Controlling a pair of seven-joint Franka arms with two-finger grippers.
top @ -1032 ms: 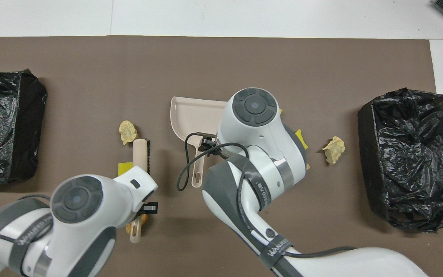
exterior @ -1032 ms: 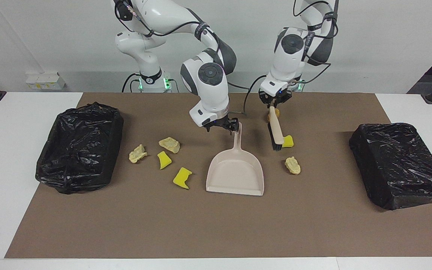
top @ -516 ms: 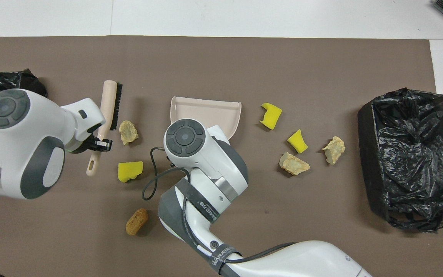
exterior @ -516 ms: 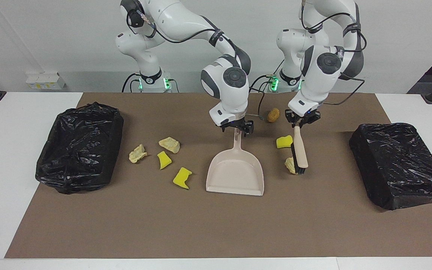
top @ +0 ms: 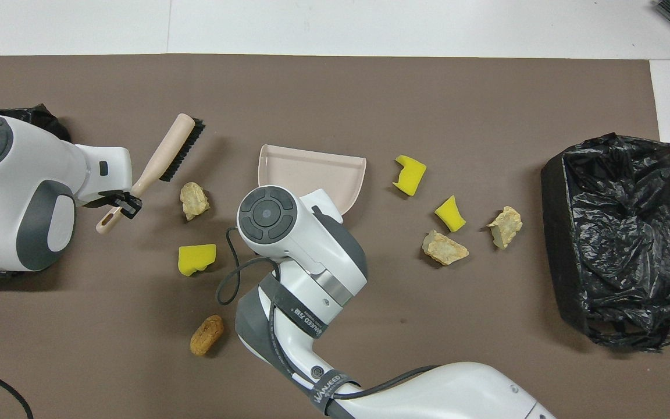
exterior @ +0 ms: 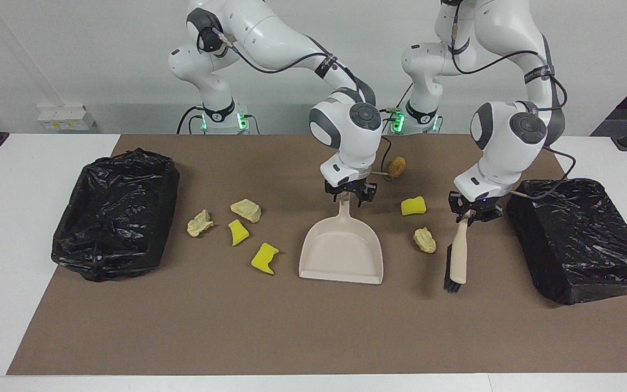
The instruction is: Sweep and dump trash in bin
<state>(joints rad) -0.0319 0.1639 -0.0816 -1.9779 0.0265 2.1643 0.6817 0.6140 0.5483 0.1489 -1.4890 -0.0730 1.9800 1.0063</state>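
Facing view is showing the trash scattered mid-frame on the brown mat (exterior: pixel 313 337): two pale foam chunks (exterior: pixel 246 209) and two bright yellow sponge bits (exterior: pixel 265 257) are sitting left of centre, between the dustpan and the open bin, another yellow sponge bit (exterior: pixel 413 206) and a pale chunk (exterior: pixel 425 240) are lying right of centre, and the golden-brown lump (exterior: pixel 398 166) is up top by the arm bases, closest to the robots. None of it is in the dustpan (exterior: pixel 342 251) yet, which is lying flat dead centre with its mouth toward the bottom of the frame

The right gripper (exterior: pixel 350 194) is closing on the dustpan's handle. The left gripper (exterior: pixel 473 213) is gripping the brush (exterior: pixel 457 258) by its handle end, bristles angling down to the mat just right of the pale chunk and clear of it

So I'd say the sweeping step is only just getting going. Next move, my guess: the brush needs to be dragging that pale chunk and the yellow bit toward the pan, but the pan's side wall is facing them, so the pan probably needs turning or the scraps need herding round to its mouth

The lined open bin (exterior: pixel 115 212) is waiting at frame left, a second black-bagged box (exterior: pixel 580 239) at frame right
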